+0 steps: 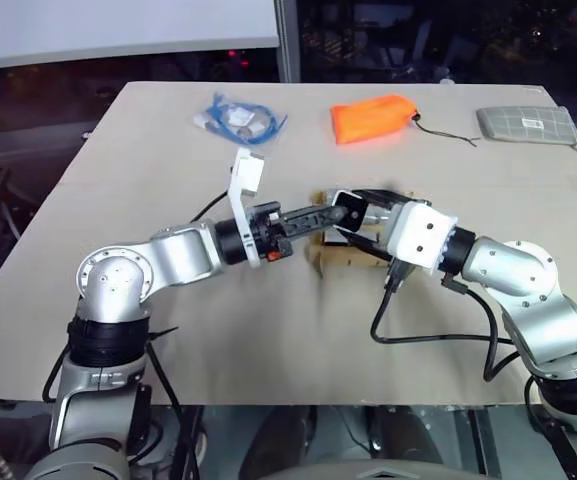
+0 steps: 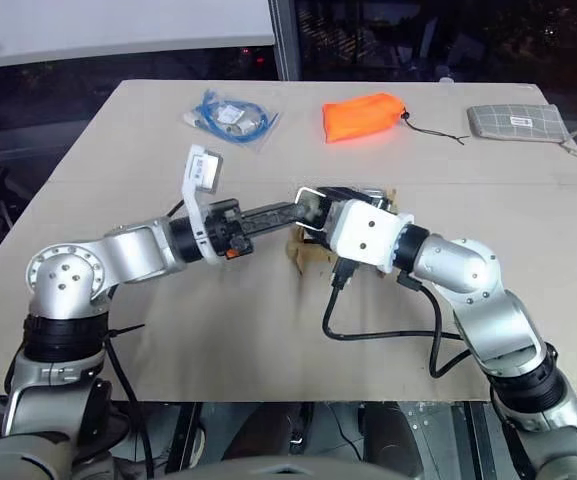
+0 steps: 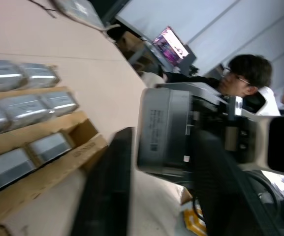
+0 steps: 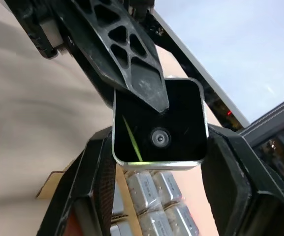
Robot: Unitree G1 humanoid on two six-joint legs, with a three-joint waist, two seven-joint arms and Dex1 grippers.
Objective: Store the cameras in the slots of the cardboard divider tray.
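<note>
Right wrist view: a silver-grey camera (image 4: 158,127) with a dark square lens face is clamped between the two black fingers of the right gripper (image 4: 157,162), while a finger of the left gripper (image 4: 132,64) reaches over its lens face from above. From the head views, both grippers are seen meeting over the middle of the table (image 1: 168,150), the left gripper (image 1: 330,213) reaching in from the left and the right gripper (image 1: 353,222) from the right, with the camera (image 1: 348,207) held aloft between them. Directly beneath, the cardboard divider tray (image 3: 43,172) rests on the table, and several other cameras (image 3: 31,105) are already seated in its slots. Across the far side are laid a blue cable in a clear bag (image 1: 236,118), an orange pouch (image 1: 372,117) and a grey grid-patterned pouch (image 1: 528,123). A person (image 3: 247,78) is visible beyond the table edge.
</note>
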